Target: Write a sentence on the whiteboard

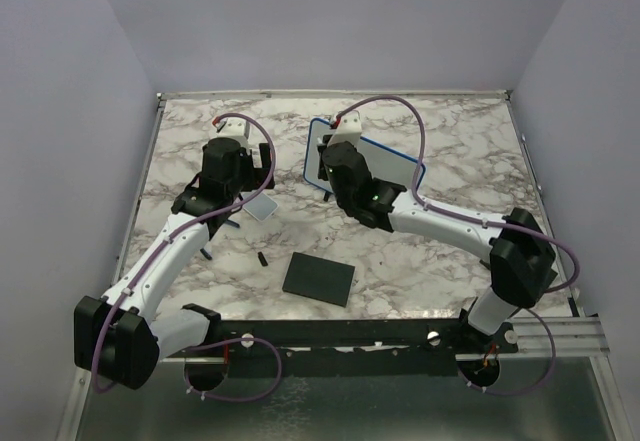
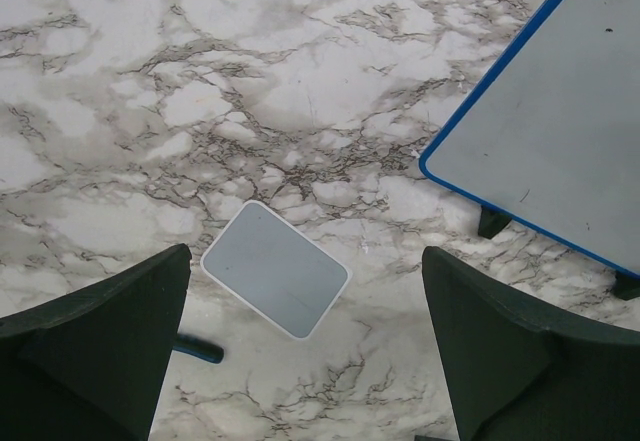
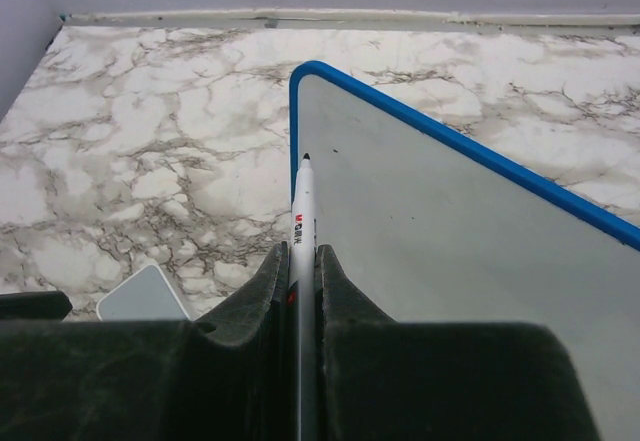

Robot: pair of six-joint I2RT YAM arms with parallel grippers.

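1. Marble-veined table [image 1: 450, 251], pale walls all round, and we find the whiteboard [image 3: 450, 231] towards the far middle of it, raised on small black feet [image 2: 492, 223].
2. Over to the right tool [image 3: 300, 256]: its fingers are pressed in on a white marker [image 3: 303, 201]. The dark nib is bare and sits right by the rounded corner of the blue rim. We cannot tell whether it touches.
3. The left tool [image 2: 305, 261] is spread wide, grips nothing, and hangs above a small white-edged tile [image 2: 275, 269].
4. Our read is that writing has not begun. The board's face looks blank in both wrist views, so the step in hand is bringing the nib to the starting spot.
5. Next, we reckon, the nib wants to come inboard of the rim and down to light, even contact. Then the strokes should run across with room left for a second line. A board on feet may slide, so pressure matters.
6. The right wrist view gives us nib and grip, which the overhead view hides behind the arm.
7. Only the overhead view shows the black square pad [image 1: 318, 278] and a small dark piece [image 1: 262, 258] beside it, perhaps the cap.
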